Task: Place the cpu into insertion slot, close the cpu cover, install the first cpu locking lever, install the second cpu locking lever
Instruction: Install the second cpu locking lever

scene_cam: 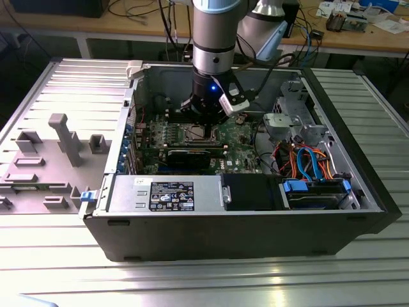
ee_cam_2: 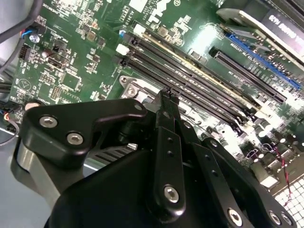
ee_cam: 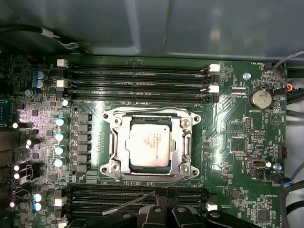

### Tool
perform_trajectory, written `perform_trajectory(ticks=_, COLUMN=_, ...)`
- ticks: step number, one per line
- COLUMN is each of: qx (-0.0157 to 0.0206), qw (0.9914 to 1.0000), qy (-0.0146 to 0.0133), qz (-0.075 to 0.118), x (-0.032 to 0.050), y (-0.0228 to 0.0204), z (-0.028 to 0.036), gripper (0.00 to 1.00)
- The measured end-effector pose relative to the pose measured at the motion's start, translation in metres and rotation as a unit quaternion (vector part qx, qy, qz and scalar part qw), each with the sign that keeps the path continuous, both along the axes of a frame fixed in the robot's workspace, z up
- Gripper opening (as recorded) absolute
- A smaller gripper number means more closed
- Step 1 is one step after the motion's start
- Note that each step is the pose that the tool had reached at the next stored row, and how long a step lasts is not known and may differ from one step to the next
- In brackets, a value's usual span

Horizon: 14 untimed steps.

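— While the arm hangs over the open computer box [scene_cam: 192,224], where is the chip?

— The chip [ee_cam: 148,148] lies flat in its square socket [ee_cam: 185,153], in the middle of the green board [ee_cam: 228,142]. Its grey top faces up.

— Is the cover down?

— Yes. The thin silver frame [ee_cam: 122,147] lies around the chip, and the chip shows through the square hole in it.

— And the levers?

— One thin wire lever [ee_cam: 142,198] sticks out from the socket at a slant, raised off the board, running over the long black slots [ee_cam: 137,194] beside the socket. More long black slots [ee_cam: 137,78] lie on the other side of the socket.

— Where is the gripper?

— The gripper [ee_cam_2: 166,95] is just beside the socket, above the slots with the slanting lever. In the exterior view the gripper [scene_cam: 206,116] is low inside the box, right over the socket.

— What are the jaws doing?

— In the second wrist view the black fingers [ee_cam_2: 167,123] are pressed together at the tip. I cannot tell if the thin lever is caught between them.
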<state>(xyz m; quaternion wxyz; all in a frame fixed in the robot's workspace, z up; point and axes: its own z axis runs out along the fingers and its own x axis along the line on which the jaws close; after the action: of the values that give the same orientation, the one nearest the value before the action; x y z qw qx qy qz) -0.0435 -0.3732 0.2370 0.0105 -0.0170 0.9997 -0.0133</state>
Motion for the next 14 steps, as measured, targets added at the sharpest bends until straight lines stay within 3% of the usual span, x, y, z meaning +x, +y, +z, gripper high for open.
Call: perform_trajectory(ticks=14, qx=0.0002, qw=1.00000, qy=0.0000, qz=0.000, x=-0.0017, y=-0.0021, z=-0.0002, gripper=0.11)
